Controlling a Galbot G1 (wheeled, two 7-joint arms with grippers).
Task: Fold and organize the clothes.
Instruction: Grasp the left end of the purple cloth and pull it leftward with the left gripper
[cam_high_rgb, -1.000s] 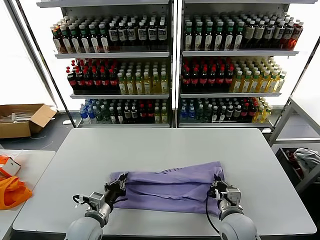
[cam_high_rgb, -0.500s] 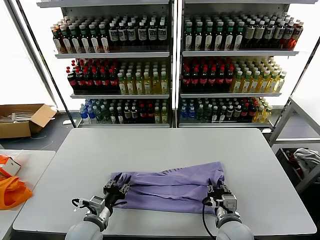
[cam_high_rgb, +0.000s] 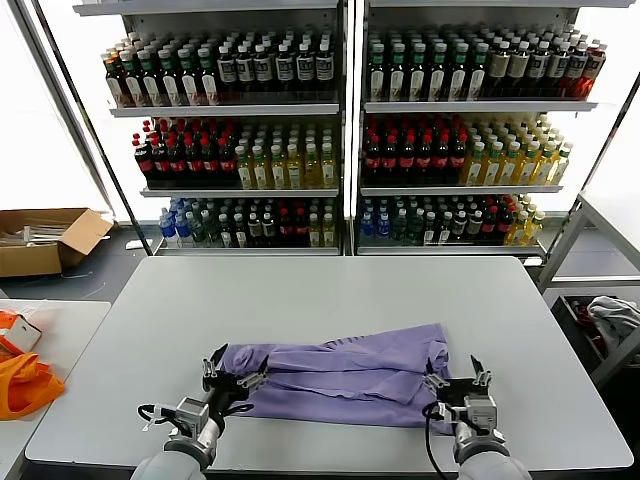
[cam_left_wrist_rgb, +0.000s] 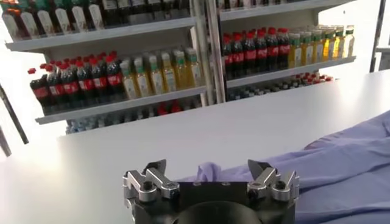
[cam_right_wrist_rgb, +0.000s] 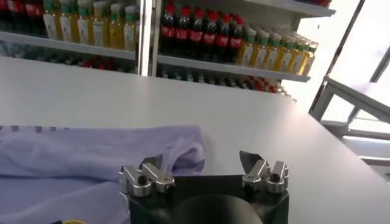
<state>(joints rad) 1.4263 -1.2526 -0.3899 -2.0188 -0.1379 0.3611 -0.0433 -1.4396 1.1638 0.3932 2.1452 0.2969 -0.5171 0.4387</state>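
Head view: purple T-shirt lies folded on your surface. Left claw and right claw gape empty at its ends; careless re-approach may snag and undo the fold.

A lavender T-shirt is laid folded into a long, wrinkled band across the near part of the table, with one end slightly raised toward the far right.

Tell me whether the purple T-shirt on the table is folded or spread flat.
Folded. The purple T-shirt lies on the grey table as a long narrow band, with layered lengthwise creases; neither open gripper holds it.
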